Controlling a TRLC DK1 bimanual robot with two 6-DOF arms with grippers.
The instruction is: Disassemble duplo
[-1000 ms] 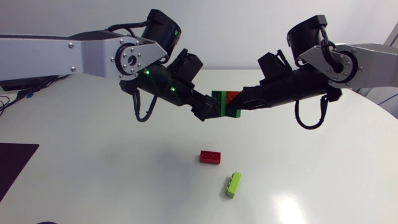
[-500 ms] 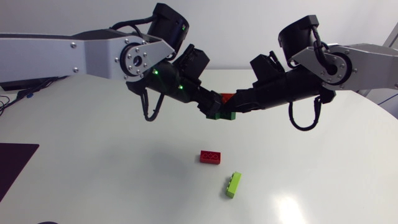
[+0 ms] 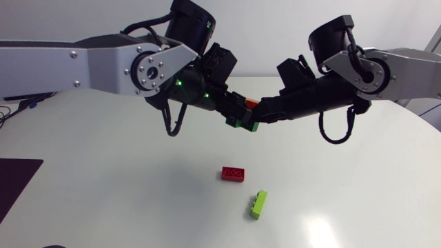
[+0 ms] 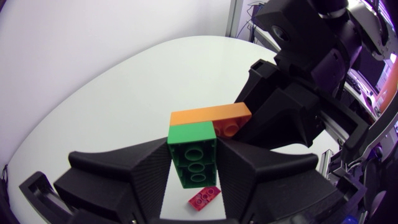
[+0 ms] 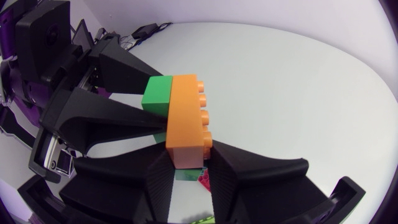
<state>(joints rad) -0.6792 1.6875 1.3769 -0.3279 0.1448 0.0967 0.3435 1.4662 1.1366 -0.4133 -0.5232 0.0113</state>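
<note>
- The left claw is clamped on a dark green brick, one wedge finger pressed against each of its long sides, and holds it in the air above the middle of the worktop.
- The right claw meets it from the opposite side and is closed tight on an orange brick, gripping the end nearest its wrist.
- The orange brick lies across the far end of the green one and the two touch; they are still locked together.
- Compared with a second ago, the left arm's big round joint has shifted toward the middle and its wrist has rolled.
- The pair was then side by side at one height. It is now tipped, with the green brick lower and the orange showing above it.
- The right arm swung slightly inward in the first half second and has barely moved since.
- A red brick and a lime-green brick lie near each other on the worktop below the claws, just where they were.
</note>
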